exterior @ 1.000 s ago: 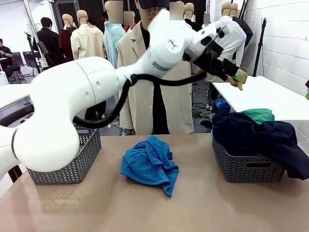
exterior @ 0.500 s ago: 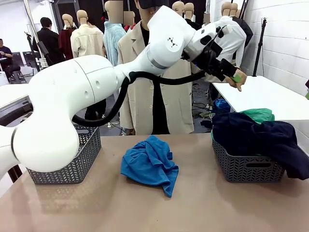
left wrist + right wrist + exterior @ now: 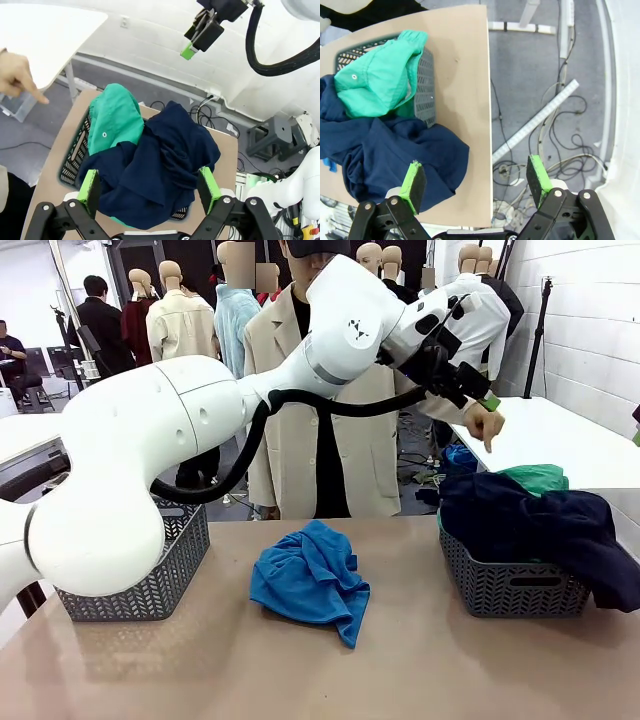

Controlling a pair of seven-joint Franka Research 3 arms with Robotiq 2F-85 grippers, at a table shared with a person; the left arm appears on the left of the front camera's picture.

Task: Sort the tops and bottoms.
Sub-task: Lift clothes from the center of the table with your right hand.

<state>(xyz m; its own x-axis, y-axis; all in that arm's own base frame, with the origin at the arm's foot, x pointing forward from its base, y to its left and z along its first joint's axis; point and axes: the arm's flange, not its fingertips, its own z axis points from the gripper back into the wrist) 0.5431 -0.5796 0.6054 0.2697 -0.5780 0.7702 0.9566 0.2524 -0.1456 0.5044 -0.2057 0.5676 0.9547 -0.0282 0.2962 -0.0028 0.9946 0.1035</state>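
A bright blue garment (image 3: pixel 310 580) lies crumpled at the middle of the table. In the grey basket (image 3: pixel 510 588) on the right, a dark navy garment (image 3: pixel 545 525) is heaped and spills over the rim, with an emerald green one (image 3: pixel 537 478) behind it. My left gripper (image 3: pixel 480 393) hangs high above that basket. The left wrist view shows my left gripper (image 3: pixel 149 192) open and empty over the navy garment (image 3: pixel 165 165) and the green garment (image 3: pixel 115 120). My right gripper (image 3: pixel 476 180) is open and empty too, high above the navy garment (image 3: pixel 385 150) and the green garment (image 3: pixel 375 80).
A second grey basket (image 3: pixel 150 570) stands at the table's left. A person in a beige coat (image 3: pixel 300 430) stands across the table, one hand (image 3: pixel 487 425) pointing down beside my left gripper. The table edge (image 3: pixel 489 125) runs just past the right basket.
The person's hand has dropped from behind my left gripper's tip and now points downward. The left arm shifted slightly. The garments have not moved.
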